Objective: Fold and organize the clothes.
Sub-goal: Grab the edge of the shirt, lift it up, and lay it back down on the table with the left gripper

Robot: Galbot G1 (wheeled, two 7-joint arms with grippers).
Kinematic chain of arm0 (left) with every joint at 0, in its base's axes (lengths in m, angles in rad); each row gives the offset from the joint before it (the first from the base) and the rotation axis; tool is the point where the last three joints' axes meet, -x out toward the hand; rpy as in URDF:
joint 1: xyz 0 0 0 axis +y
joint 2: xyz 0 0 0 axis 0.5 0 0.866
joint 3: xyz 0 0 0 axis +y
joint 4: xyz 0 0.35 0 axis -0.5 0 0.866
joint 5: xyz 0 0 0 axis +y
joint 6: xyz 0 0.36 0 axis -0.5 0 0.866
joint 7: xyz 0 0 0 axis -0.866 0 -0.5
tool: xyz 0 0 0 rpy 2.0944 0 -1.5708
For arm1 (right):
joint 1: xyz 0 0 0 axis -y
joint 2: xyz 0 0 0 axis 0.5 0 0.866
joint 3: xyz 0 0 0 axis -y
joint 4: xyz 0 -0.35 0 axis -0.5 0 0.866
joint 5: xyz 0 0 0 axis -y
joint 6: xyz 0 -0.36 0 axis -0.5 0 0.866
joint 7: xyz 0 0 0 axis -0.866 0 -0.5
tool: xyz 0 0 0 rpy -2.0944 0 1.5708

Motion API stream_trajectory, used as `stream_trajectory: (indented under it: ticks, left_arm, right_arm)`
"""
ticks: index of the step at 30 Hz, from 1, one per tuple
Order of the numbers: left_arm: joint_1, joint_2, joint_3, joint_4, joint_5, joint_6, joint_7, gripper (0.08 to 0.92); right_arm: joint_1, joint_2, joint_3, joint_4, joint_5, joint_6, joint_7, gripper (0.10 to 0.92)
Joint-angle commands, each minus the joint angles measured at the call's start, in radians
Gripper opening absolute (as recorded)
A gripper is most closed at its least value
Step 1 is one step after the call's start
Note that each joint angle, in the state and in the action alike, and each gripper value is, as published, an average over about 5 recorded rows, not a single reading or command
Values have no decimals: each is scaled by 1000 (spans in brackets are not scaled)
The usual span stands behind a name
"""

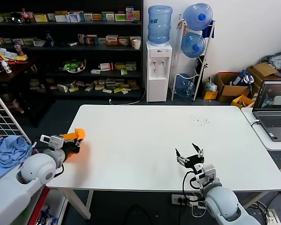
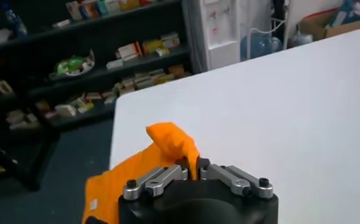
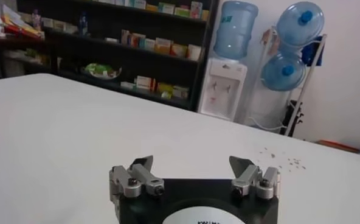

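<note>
The clothes, one bright orange T-shirt, are bunched at the left edge of the white table. My left gripper is shut on a fold of the shirt. In the left wrist view the orange T-shirt rises in a peak from between the closed jaws of the left gripper, and most of it hangs off the table edge. My right gripper hovers over the table's front right part, open with nothing between its fingers. The right wrist view shows that right gripper above bare table.
A light blue cloth lies beside a wire rack at the far left. A laptop sits on a side table at the right. Dark shelves, a water dispenser and boxes stand behind the table.
</note>
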State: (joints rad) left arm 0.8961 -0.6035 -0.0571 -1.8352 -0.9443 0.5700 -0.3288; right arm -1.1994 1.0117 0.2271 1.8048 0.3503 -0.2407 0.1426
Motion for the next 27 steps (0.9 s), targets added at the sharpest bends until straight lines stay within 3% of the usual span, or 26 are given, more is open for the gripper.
stream_trajectory:
  ticks: [1, 16, 27]
  left_arm:
    - [44, -283, 33, -32, 18, -25, -105, 157]
    - [25, -767, 120, 205, 278, -155, -119, 157]
    - [-19, -953, 170, 322, 349, -240, -127, 157]
  right_arm:
    - [-7, -28, 2, 4, -4, 12, -7, 823]
    - [-8, -71, 23, -17, -4, 76, -45, 823]
    - [4, -79, 45, -58, -2, 86, -30, 823]
